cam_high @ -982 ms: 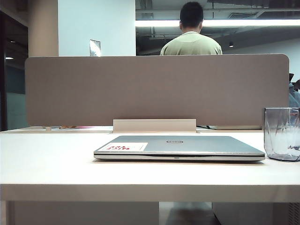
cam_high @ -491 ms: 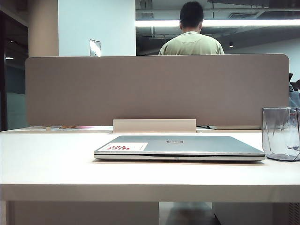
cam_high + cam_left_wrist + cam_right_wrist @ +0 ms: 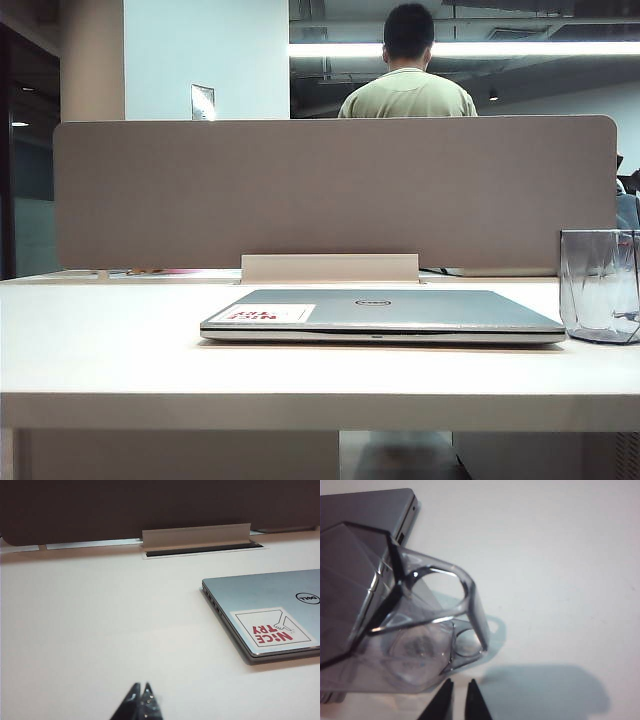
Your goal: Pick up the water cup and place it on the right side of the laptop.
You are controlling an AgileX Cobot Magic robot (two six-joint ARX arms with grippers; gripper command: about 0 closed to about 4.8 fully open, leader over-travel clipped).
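Right gripper (image 3: 459, 700): tips slightly parted just beside water cup (image 3: 405, 615), gripping nothing. Cup upright on table (image 3: 110, 350), just right of closed laptop (image 3: 385, 312). Left gripper (image 3: 141, 704): tips together, empty, low over bare tabletop left of laptop.

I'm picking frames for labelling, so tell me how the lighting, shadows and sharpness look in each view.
Exterior view: ceiling strip light blown out, water cup cut by the frame edge. Left wrist view: table washed out, left gripper a dark silhouette above it. Right wrist view: water cup soft and close, right gripper before it, bluish shadow on the table.
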